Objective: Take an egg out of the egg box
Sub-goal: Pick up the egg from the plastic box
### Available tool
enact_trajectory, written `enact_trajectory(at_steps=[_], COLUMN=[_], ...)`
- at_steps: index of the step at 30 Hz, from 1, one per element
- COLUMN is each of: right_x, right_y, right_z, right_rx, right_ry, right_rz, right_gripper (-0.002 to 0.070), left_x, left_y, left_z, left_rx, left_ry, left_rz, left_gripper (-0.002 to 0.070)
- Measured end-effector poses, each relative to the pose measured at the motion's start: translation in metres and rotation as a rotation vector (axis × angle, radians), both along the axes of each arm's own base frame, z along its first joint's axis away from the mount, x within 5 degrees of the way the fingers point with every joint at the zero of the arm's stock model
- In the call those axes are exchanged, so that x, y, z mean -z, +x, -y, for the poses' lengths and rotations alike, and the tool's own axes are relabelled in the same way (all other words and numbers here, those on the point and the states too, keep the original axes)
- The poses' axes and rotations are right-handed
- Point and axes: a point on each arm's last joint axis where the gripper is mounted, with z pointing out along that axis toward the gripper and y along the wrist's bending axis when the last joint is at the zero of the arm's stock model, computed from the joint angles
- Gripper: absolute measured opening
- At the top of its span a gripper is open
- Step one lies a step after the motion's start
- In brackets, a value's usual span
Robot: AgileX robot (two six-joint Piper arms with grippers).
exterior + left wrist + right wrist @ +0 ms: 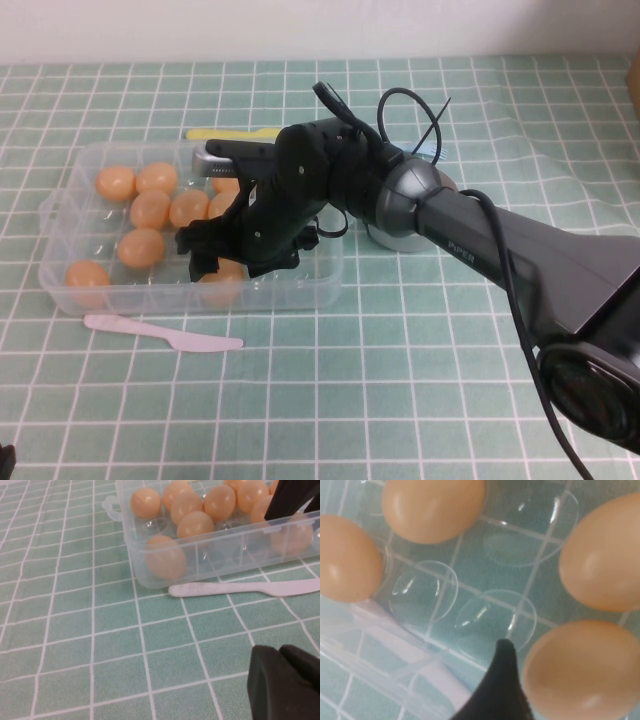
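Note:
The clear plastic egg box (300,290) stands at the left of the table with several orange-tan eggs in it. My right gripper (215,262) reaches down into the box at its front wall. One black finger (502,680) presses against the egg (585,672); the other finger is on the egg's other side. That egg (224,280) sits low in the front row, half hidden under the gripper. The egg box also shows in the left wrist view (150,577). My left gripper (282,680) is shut and empty, high over the cloth, well in front of the box.
A pink plastic knife (165,335) lies just in front of the box and also shows in the left wrist view (245,587). A yellow utensil (235,132) lies behind the box. A grey bowl (395,240) sits mostly hidden behind my right arm.

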Motion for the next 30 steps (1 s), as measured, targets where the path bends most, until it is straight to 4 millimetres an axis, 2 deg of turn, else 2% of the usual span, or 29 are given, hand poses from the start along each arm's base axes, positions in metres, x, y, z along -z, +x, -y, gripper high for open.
enact_trajectory(at_steps=[15, 18, 24, 30], right_x=[0.0063, 0.0063, 0.0076, 0.0076], right_y=[0.0013, 0.0014, 0.0015, 0.0014], right_z=[-0.0016, -0.0015, -0.0015, -0.0016], right_rx=[0.005, 0.003, -0.025, -0.035], right_ry=[0.005, 0.003, -0.008, -0.009], right_rz=[-0.005, -0.002, 0.014, 0.019], right_gripper=[0.0550, 0.0517, 0.0387, 0.0386], left_x=[0.0000, 0.0000, 0.0000, 0.0000], left_y=[0.0000, 0.0000, 0.0000, 0.0000], left_z=[0.0000, 0.0000, 0.0000, 0.0000], left_rx=[0.000, 0.000, 0.000, 0.000], left_ry=[0.000, 0.000, 0.000, 0.000], left_rz=[0.000, 0.000, 0.000, 0.000], left_gripper=[-0.0003, -0.0003, -0.0003, -0.0003])
